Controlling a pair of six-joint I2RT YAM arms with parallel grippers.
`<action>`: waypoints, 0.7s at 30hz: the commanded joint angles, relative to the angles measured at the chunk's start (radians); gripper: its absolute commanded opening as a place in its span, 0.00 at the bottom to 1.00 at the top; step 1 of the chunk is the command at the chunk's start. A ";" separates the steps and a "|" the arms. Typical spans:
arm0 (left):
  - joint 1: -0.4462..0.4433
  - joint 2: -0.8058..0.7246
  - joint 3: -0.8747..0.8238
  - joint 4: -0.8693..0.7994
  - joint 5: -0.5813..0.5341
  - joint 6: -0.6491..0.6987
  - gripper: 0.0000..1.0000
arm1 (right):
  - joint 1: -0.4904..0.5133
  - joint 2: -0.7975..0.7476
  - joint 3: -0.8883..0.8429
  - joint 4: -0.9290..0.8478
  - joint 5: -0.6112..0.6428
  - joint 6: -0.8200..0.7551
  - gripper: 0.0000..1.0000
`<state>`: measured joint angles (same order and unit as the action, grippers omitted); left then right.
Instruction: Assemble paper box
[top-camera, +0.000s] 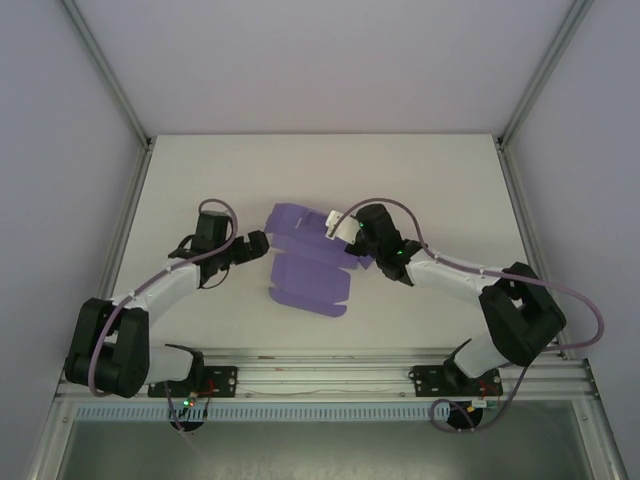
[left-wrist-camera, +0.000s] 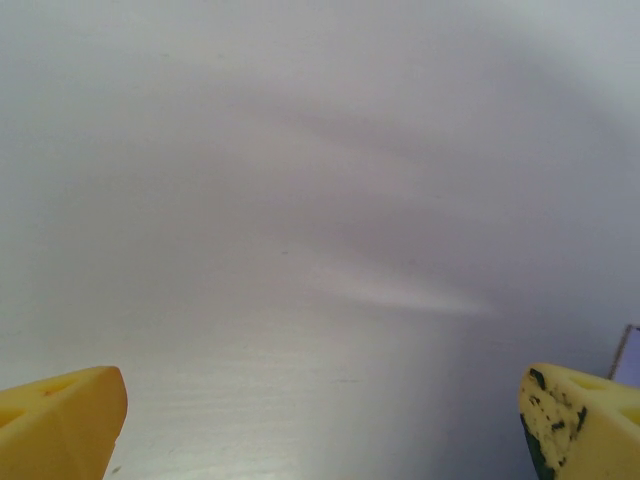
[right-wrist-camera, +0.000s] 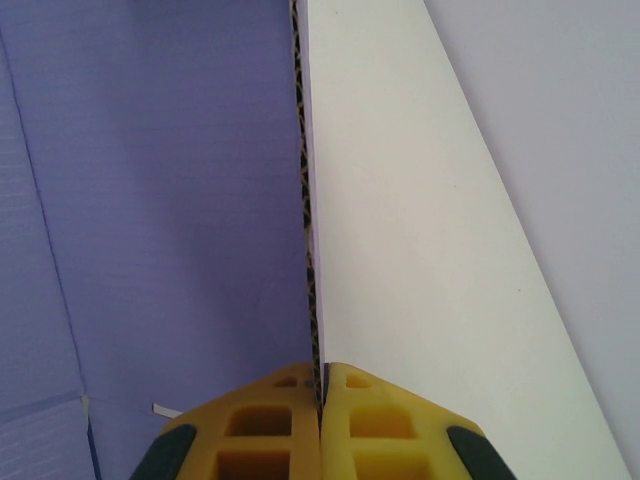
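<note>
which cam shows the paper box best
Top external: the whole paper box, flaps included, is in frame. Right wrist gives one panel edge-on, pinched in the right gripper. Left wrist catches a sliver at its right edge.

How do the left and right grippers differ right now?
The left gripper is open, with bare table between its fingers; the right gripper is shut. The left gripper holds nothing, while the right gripper pinches an edge of the paper box. Both have yellow fingers and sit close to the box, on opposite sides.
</note>
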<state>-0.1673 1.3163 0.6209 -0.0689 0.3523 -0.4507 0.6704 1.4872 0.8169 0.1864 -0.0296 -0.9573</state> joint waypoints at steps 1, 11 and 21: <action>0.008 0.007 -0.022 0.110 0.091 0.049 0.99 | -0.011 -0.038 -0.006 -0.004 -0.023 0.041 0.00; 0.007 -0.026 -0.070 0.197 0.194 0.090 0.98 | -0.023 -0.058 -0.006 -0.011 -0.081 0.074 0.00; -0.033 -0.059 -0.133 0.400 0.448 0.145 0.94 | -0.047 -0.049 0.030 -0.068 -0.128 0.140 0.00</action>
<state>-0.1711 1.2881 0.4992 0.2226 0.6952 -0.3458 0.6178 1.4536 0.8169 0.1204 -0.0929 -0.8654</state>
